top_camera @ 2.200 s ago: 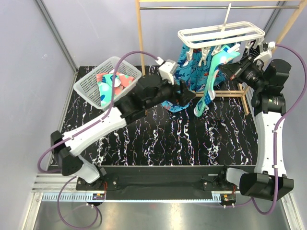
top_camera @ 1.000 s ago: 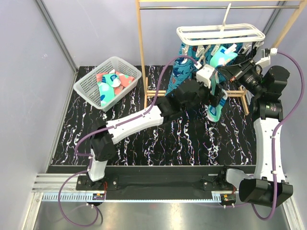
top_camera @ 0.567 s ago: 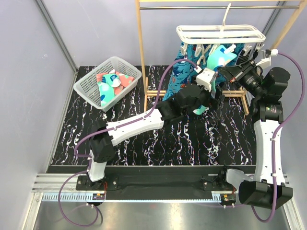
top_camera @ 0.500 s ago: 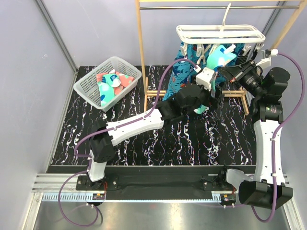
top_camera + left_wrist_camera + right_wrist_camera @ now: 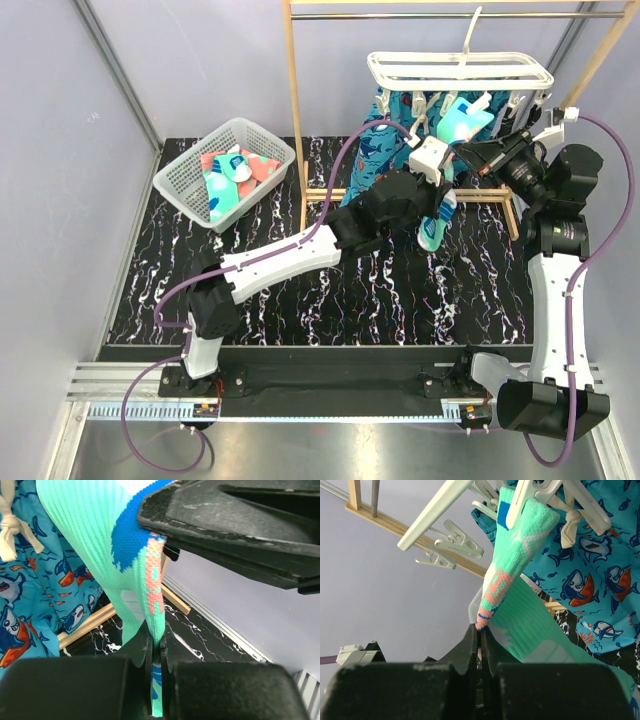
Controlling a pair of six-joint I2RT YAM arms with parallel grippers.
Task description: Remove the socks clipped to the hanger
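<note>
One teal sock (image 5: 462, 120) hangs lengthwise down from the hanger (image 5: 450, 87); left fingers (image 5: 135, 656) and right fingers (image 5: 467, 650) pinch it.

White slatted hanger (image 5: 460, 72) hangs level by its hook, clips dangling. One teal sock (image 5: 465, 118) w/ pink & blue marks is clipped at its top end and droops down-left. Left hand (image 5: 156, 650) pinches its lower part, right hand (image 5: 481, 630) its pink edge. Other socks (image 5: 232, 172), pink & teal, lie piled in basket (image 5: 194, 150), far left.
</note>
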